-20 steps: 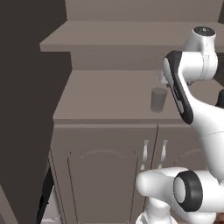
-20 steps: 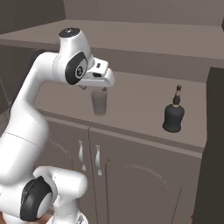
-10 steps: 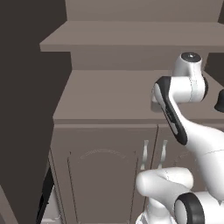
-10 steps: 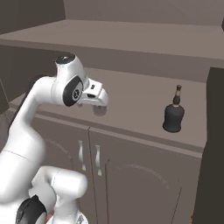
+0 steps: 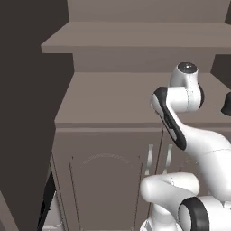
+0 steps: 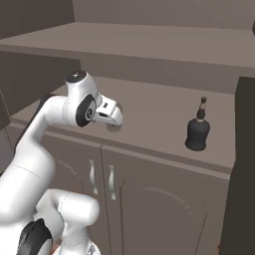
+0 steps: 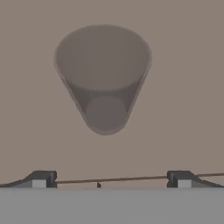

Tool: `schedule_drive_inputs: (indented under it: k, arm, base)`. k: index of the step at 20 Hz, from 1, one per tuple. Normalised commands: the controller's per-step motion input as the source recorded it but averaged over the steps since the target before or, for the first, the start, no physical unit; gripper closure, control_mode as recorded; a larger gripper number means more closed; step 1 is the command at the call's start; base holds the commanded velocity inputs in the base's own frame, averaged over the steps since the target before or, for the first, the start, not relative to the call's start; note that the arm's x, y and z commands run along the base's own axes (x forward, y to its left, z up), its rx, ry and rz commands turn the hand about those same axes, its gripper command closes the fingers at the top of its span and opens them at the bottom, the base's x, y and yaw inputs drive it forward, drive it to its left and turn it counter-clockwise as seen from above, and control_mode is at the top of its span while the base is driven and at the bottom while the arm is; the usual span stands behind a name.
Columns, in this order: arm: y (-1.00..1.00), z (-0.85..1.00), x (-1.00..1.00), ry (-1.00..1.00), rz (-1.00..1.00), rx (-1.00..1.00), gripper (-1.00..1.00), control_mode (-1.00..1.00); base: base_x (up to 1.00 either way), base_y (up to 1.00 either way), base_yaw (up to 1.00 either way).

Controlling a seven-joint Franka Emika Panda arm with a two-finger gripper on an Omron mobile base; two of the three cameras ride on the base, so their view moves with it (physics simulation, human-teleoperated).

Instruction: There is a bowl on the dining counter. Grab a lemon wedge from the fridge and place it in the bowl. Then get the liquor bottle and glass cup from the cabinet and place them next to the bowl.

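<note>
Hand view: the glass cup (image 7: 103, 78) seen from above, upright on the cabinet (image 5: 113, 97) shelf, with the gripper (image 7: 111, 178) fingertips (image 7: 41, 178) spread wide and clear of it. Right base view: the liquor bottle (image 6: 197, 127) stands on the same shelf, well apart to the right; the hand hides the cup. Left base view: the arm blocks the cup, the bottle (image 5: 227, 104) just shows at the right edge. Since a second ago, the hand has dropped over the cup.

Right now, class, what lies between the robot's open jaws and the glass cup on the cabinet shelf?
Nothing but bare brown shelf. In the hand view, the glass cup stands upright ahead of the open gripper, with plain cabinet surface between them.
</note>
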Motion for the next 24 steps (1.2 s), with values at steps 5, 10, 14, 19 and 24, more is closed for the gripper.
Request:
schedule_drive_inputs:
  k: [5, 10, 14, 19, 24]
  arm:
    - [0.00, -0.04, 0.42, 0.00, -0.01, 0.03, -1.00, -1.00]
    - [0.00, -0.01, 0.44, 0.00, 0.00, 0.00, -1.00, -1.00]
    - [0.00, -0.07, 0.36, -0.02, 0.00, 0.00, -1.00, -1.00]
    - [0.00, -0.07, 0.17, -0.05, 0.00, 0.00, -1.00, -1.00]
    - [0.00, -0.14, 0.12, -0.09, 0.00, 0.00, -1.00, -1.00]
  base:
    - [0.00, 0.00, 0.00]
    - [0.00, 0.00, 0.00]
    - [0.00, 0.00, 0.00]
    - [0.00, 0.00, 0.00]
    - [0.00, 0.00, 0.00]
